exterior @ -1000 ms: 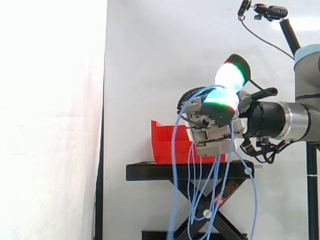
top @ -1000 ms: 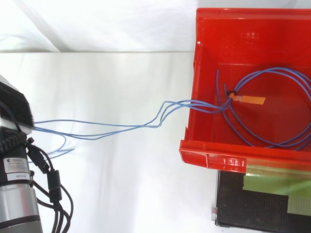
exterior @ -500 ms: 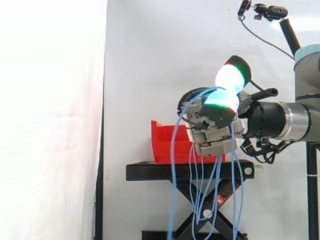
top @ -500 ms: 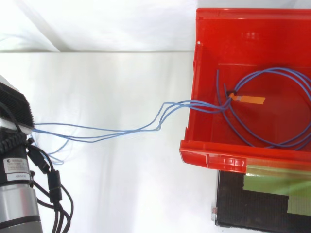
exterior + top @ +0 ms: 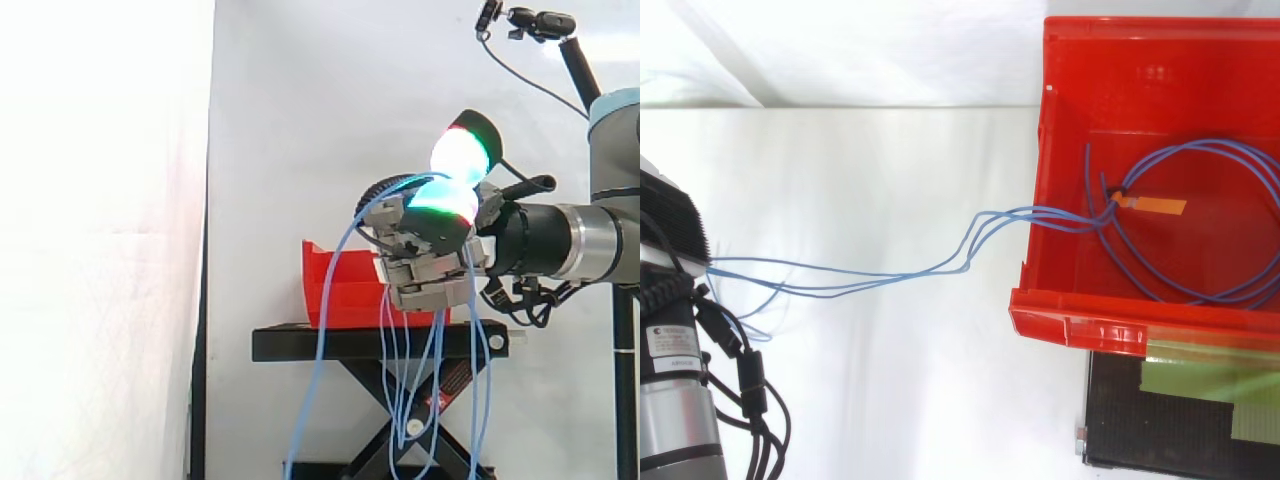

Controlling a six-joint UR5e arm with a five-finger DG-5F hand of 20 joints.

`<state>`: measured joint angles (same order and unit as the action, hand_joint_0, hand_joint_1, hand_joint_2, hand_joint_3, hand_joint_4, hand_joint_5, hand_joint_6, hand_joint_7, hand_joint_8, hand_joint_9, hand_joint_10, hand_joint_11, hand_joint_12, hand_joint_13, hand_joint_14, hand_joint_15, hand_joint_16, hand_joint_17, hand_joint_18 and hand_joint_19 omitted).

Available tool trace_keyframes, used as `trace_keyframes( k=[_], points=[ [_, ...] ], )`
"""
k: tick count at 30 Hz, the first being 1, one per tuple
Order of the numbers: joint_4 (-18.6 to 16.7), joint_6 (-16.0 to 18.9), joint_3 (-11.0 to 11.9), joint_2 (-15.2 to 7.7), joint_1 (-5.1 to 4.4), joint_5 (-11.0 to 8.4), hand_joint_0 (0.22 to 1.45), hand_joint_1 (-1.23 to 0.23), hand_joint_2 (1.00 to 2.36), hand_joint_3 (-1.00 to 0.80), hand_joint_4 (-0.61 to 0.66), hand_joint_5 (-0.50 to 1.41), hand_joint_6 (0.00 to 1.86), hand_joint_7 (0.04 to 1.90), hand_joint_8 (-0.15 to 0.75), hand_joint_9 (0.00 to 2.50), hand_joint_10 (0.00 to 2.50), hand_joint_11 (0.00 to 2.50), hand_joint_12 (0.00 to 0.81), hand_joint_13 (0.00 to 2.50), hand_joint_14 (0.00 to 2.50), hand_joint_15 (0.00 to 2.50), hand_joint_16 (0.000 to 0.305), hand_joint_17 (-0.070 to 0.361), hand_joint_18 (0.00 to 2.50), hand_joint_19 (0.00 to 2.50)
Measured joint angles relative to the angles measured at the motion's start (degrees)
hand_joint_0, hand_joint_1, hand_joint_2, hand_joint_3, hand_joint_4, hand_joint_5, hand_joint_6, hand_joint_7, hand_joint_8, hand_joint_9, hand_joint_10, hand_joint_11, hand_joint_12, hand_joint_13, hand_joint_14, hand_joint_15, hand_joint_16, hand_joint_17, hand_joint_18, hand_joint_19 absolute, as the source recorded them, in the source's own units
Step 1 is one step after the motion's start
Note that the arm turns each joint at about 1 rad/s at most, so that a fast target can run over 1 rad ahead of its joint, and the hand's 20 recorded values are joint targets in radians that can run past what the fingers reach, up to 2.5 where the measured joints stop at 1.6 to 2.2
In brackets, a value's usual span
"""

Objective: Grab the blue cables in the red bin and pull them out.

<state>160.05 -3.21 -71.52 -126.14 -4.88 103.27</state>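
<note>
My hand (image 5: 428, 252) hovers in front of the red bin (image 5: 342, 291), well out from the stand, its glowing pads uppermost. Its curled fingers are shut on a bundle of thin blue cables (image 5: 328, 300), which arch over the hand and hang in long loops below the stand top. From above, the same blue cables (image 5: 895, 276) run from the arm at the left edge across open space and over the lip of the red bin (image 5: 1160, 60). Inside the bin a coil of cable (image 5: 1196, 291) lies on the floor with an orange tag (image 5: 1156, 206).
The bin sits on a black scissor stand (image 5: 380, 343), a corner of which also appears from above (image 5: 1160, 440). A small camera on a jointed mount (image 5: 540, 20) stands at the upper right. White curtain lies behind.
The hanging cable loops have swung: the leftmost loop now bows further left and lower. The hand has barely moved, and the coil in the bin looks the same.
</note>
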Motion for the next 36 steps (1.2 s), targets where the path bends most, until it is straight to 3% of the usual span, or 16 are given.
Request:
trace_keyframes(
  k=[5,36],
  points=[
    [0.0,0.0,0.0,0.0,0.0,0.01,1.06,-1.05,1.01,-0.83,0.15,0.65,1.32,0.22,0.28,1.14,1.03,1.3,0.294,1.03,2.5,0.78,0.03,0.069,1.34,1.48],
    [0.0,0.0,0.0,0.0,-0.03,0.0,1.06,-1.05,1.01,-0.79,0.13,0.66,1.36,0.21,0.284,1.16,0.88,1.39,0.27,1.04,2.5,0.74,0.031,0.07,1.3,1.3]
  ],
)
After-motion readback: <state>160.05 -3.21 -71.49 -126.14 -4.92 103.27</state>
